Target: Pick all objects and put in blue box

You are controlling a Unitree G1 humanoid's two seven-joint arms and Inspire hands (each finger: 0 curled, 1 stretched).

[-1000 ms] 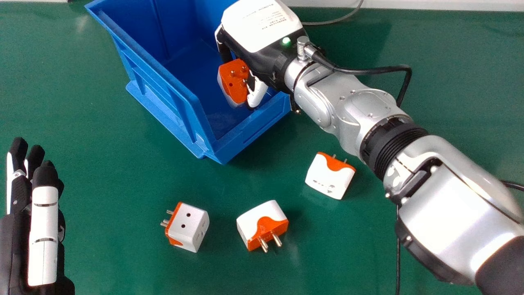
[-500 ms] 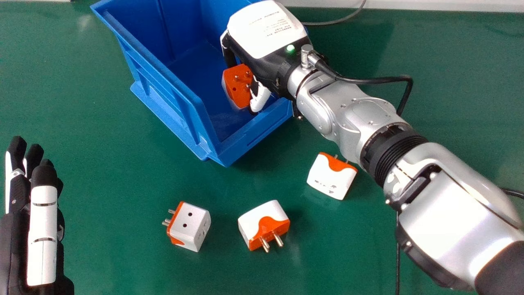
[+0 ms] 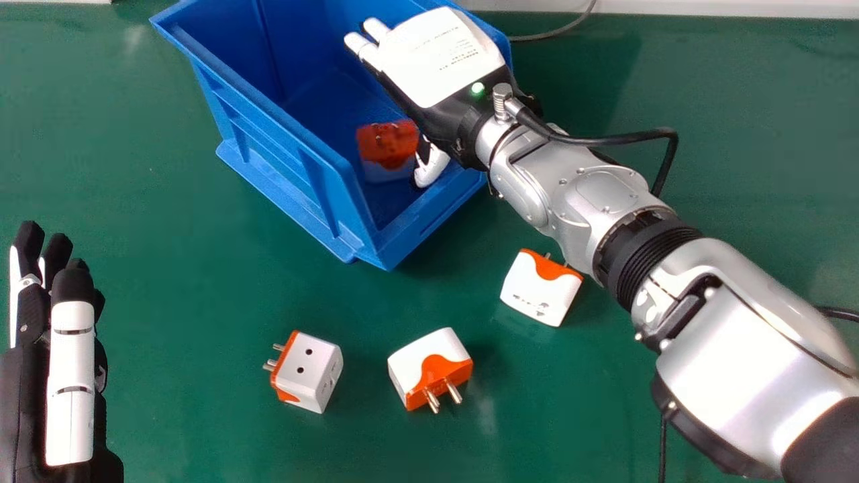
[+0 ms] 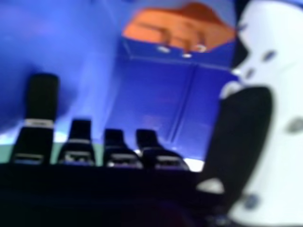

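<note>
Over the blue box [image 3: 302, 154] my right hand [image 3: 436, 57] is open, its fingers straight. An orange and white plug adapter [image 3: 388, 143], blurred, is inside the box just below the thumb side. The right hand view has my right hand [image 4: 246, 137] with fingers extended and the orange adapter [image 4: 180, 28] apart from them. On the table lie three more adapters: one with its pins to the left [image 3: 305, 371], one with pins toward the near edge [image 3: 430, 369], and one near the right forearm [image 3: 541, 287]. At the left edge my left hand [image 3: 72, 376] rests open.
The green table [image 3: 168, 282] surrounds the box. A grey cable [image 3: 553, 32] runs behind it, and a black cable [image 3: 624, 139] loops along the right forearm. The silver right arm [image 3: 577, 188] stretches over the table's right side.
My right hand has straightened its fingers and let go of the adapter, which has dropped away from it inside the box. The box has shifted slightly to the right.
</note>
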